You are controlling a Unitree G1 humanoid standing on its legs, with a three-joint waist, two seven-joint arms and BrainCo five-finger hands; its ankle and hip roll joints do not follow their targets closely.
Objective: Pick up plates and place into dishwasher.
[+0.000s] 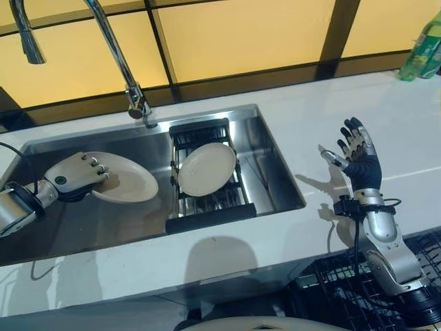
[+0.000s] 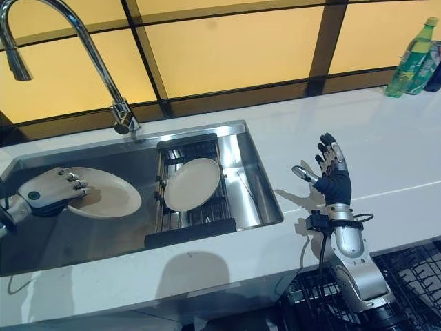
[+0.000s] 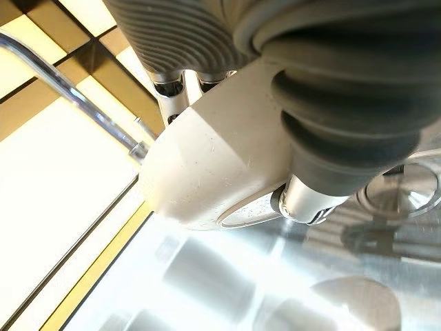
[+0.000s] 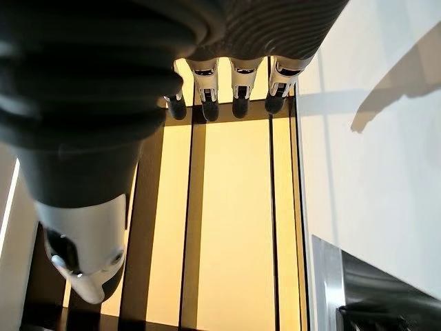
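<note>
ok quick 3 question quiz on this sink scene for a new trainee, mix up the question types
1. True or false: the right hand is holding a plate.
2. Which hand grips the plate in the sink? A) left hand B) right hand C) neither
3. Fill in: the second plate leans tilted in the dark ______ set inside the sink.

Key
1. False: it is raised over the white counter with fingers spread, holding nothing.
2. A: its fingers curl over the rim of the plate at the sink's left end.
3. rack
</note>
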